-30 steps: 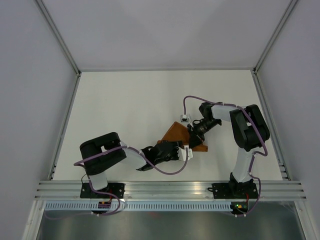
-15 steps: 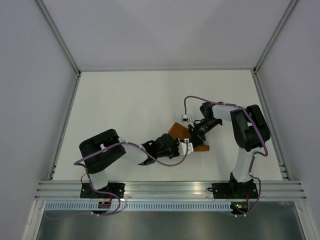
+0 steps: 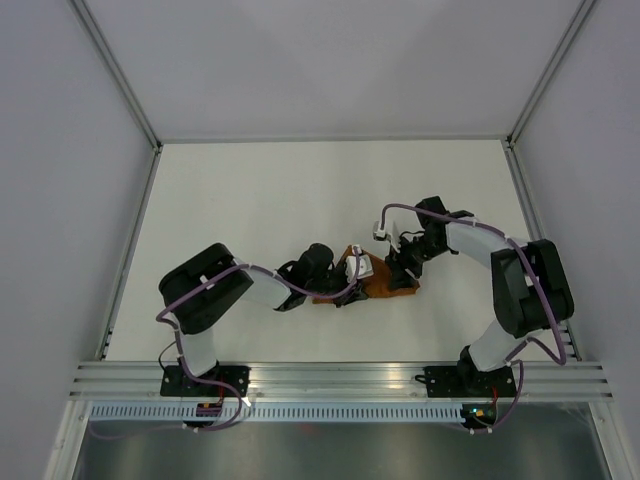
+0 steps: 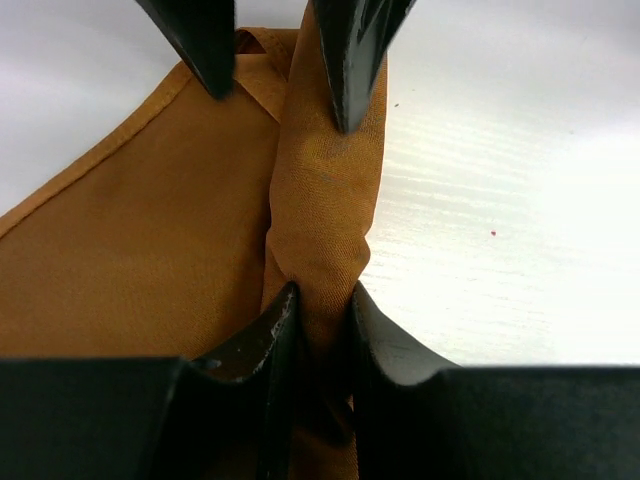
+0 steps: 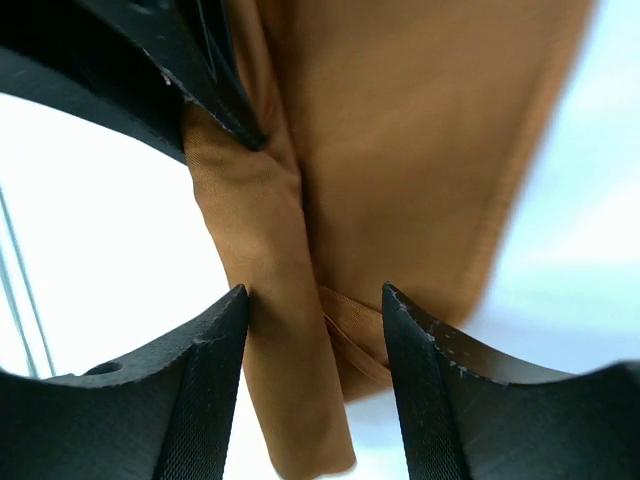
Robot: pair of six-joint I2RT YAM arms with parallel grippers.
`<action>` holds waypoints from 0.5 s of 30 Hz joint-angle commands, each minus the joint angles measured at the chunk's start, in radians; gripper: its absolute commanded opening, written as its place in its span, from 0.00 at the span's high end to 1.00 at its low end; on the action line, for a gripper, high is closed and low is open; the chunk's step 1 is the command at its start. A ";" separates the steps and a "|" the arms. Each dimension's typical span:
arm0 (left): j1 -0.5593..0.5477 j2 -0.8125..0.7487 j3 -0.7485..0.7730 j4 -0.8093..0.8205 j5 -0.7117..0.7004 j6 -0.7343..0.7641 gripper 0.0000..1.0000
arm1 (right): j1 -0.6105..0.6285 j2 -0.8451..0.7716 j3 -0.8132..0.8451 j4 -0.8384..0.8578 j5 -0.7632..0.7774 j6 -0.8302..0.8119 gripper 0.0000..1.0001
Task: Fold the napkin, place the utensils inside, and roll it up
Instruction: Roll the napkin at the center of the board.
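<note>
The rust-orange napkin [image 3: 381, 285] lies partly rolled on the white table between my two grippers. In the left wrist view its rolled edge [image 4: 325, 210] runs away from me, and my left gripper [image 4: 320, 300] is shut on the near end of that roll. In the right wrist view my right gripper [image 5: 315, 295] is open, its fingers [image 5: 210, 340] straddling the roll's other end [image 5: 285, 380] and the flat part [image 5: 420, 130] beside it. In the top view the left gripper [image 3: 350, 278] and right gripper [image 3: 398, 272] face each other over the cloth. The knife is hidden.
The white table [image 3: 250, 200] is walled by grey panels with metal frame posts [image 3: 120, 70]. An aluminium rail [image 3: 340, 380] runs along the near edge by the arm bases. Purple cables loop over both arms.
The napkin's visible part has not shrunk. My left gripper barely moved along the cloth; my right arm swung outward, its gripper staying at the napkin's right end.
</note>
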 commanded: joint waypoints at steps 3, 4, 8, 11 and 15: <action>0.059 0.118 0.022 -0.230 0.237 -0.140 0.98 | -0.012 -0.199 -0.074 0.142 0.039 0.020 0.36; 0.068 0.131 0.050 -0.247 0.262 -0.153 0.98 | -0.012 -0.254 -0.089 0.156 0.034 0.016 0.35; 0.118 0.222 0.123 -0.346 0.411 -0.167 0.98 | -0.010 -0.377 -0.164 0.171 -0.004 0.000 0.29; 0.143 0.270 0.173 -0.428 0.455 -0.195 0.98 | 0.006 -0.437 -0.212 0.199 0.026 0.002 0.28; 0.148 0.310 0.237 -0.483 0.477 -0.193 0.98 | 0.100 -0.497 -0.314 0.283 0.139 0.026 0.28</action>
